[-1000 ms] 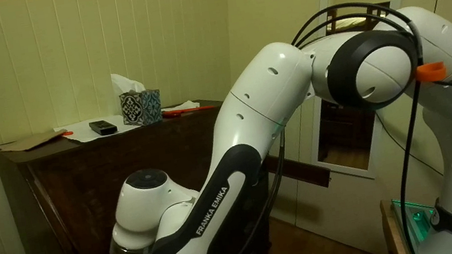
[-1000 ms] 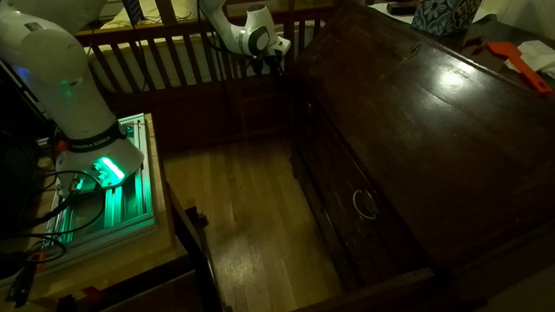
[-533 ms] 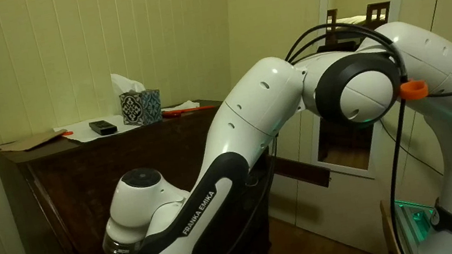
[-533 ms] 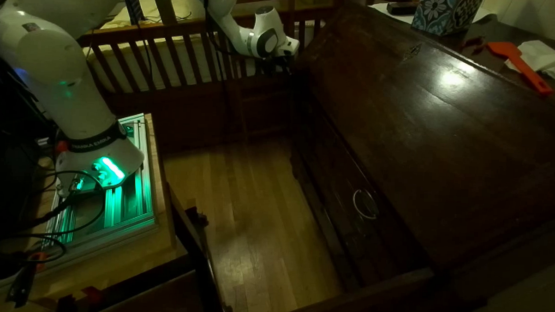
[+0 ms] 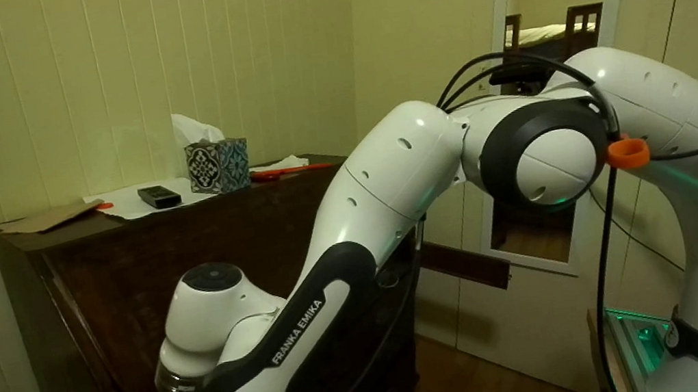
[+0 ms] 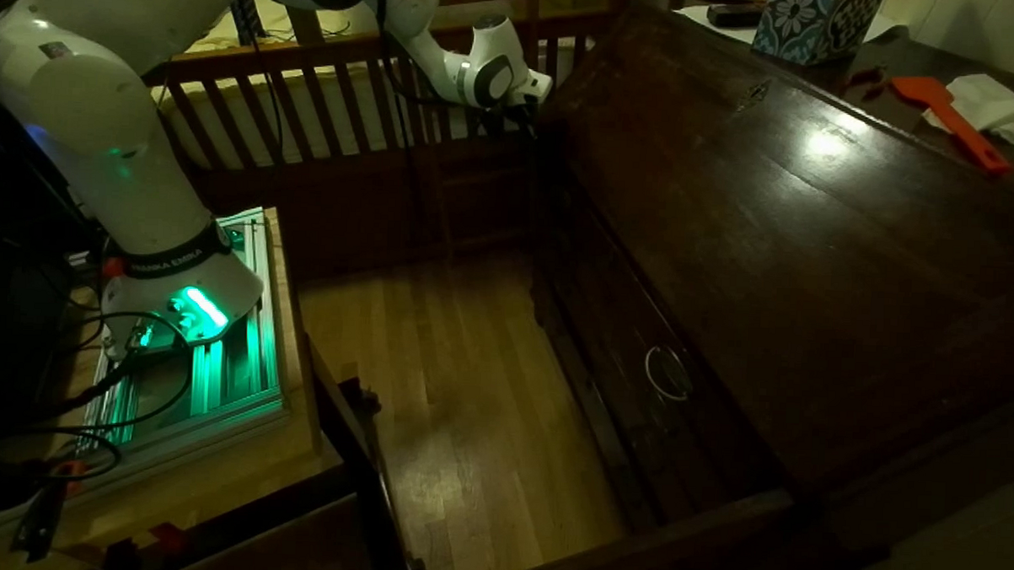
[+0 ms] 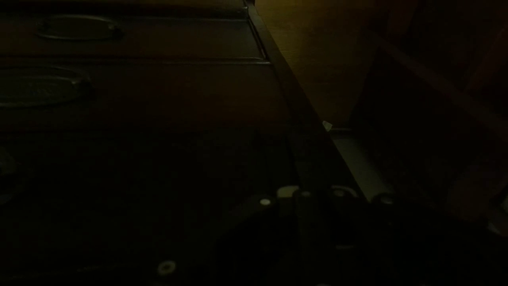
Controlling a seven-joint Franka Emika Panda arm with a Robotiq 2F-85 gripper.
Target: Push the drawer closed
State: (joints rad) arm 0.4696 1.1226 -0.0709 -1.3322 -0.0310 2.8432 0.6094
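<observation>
Hand [image 7: 315,194], black, two-fingered, sits low in the wrist view; dark-brown rectangular wooden drawer fronts [image 7: 170,93] lie off its 10 o'clock, long axis 9-to-3. Fingers pressed together. In an exterior view it's at the 11 o'clock end of the dark-brown slant-topped wooden desk [image 6: 778,244], fronts running 11-to-5; push likely goes toward 2 o'clock there. In an exterior view the white-and-black jointed arm [image 5: 374,178] hides much of the desk's face; which drawer needs pushing, unclear.
</observation>
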